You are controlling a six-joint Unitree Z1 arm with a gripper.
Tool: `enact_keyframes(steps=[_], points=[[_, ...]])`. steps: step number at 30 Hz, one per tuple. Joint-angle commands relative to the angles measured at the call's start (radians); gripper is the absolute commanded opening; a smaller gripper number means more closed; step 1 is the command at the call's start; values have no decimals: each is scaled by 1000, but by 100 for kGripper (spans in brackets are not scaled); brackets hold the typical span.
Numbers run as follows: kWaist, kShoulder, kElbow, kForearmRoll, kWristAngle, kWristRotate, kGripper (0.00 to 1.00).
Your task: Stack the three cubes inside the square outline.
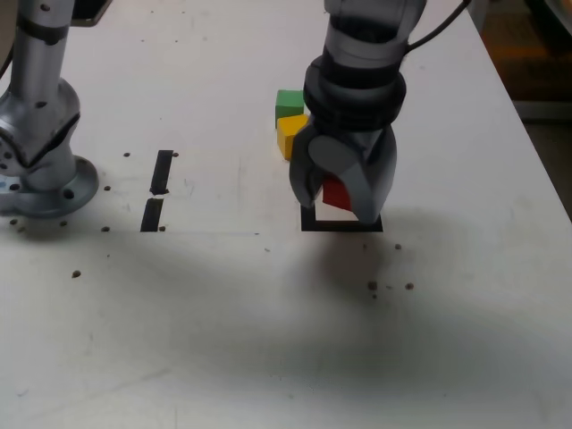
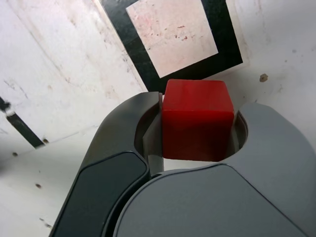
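My gripper (image 1: 338, 198) is shut on the red cube (image 1: 336, 193), which it holds just above the table. The wrist view shows the red cube (image 2: 197, 121) clamped between both jaws, with the square outline (image 2: 148, 64) of black tape and its white centre lying beyond it. From the exterior view, the square outline (image 1: 344, 225) lies directly under the gripper, mostly hidden by it. The yellow cube (image 1: 290, 134) rests on the table just behind the gripper, and the green cube (image 1: 289, 104) sits touching it on its far side.
Two short black bars (image 1: 157, 189) are taped to the table at the exterior view's left. The arm's metal base (image 1: 40, 134) stands at the far left. The table's right edge (image 1: 527, 125) runs diagonally on the exterior view's right.
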Motion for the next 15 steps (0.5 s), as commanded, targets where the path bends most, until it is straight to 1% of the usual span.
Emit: enact_keyframes(steps=[1,7,9,15], points=[[12,-14,-22,-2,-6,-70,10],[38,-14,-15,-23,-18,-236,10],[47,-13,0,-36,-18,-273,10],[79,-12,42,-70,-18,-332,10]])
